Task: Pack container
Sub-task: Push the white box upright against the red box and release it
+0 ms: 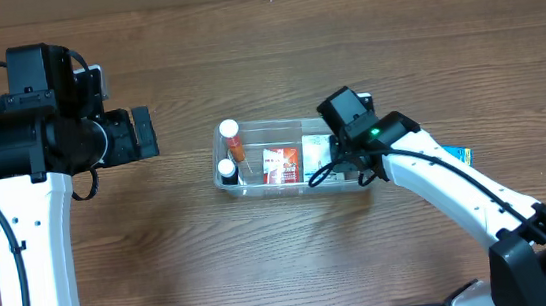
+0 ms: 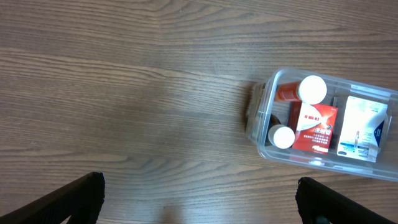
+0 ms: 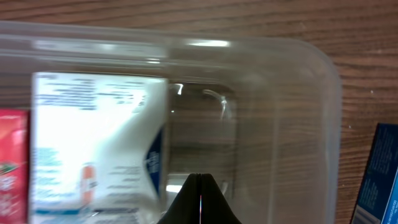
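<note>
The clear plastic container (image 1: 270,122) lies at the table's middle. It holds an orange bottle with a white cap (image 1: 231,137), a small white-capped bottle (image 1: 226,168), a red box (image 1: 281,162) and a white box (image 1: 315,153). My right gripper (image 1: 347,163) is shut and empty over the container's bare right end. In the right wrist view its fingertips (image 3: 199,182) sit just right of the white box (image 3: 93,137), inside the container's wall (image 3: 323,74). My left gripper (image 1: 146,133) is wide open and empty, left of the container (image 2: 261,118), with bare table between its fingers (image 2: 199,199).
A blue box (image 1: 464,155) lies on the table just right of the container, partly under my right arm; it also shows in the right wrist view (image 3: 379,180). The red box's edge (image 3: 12,162) shows left of the white one.
</note>
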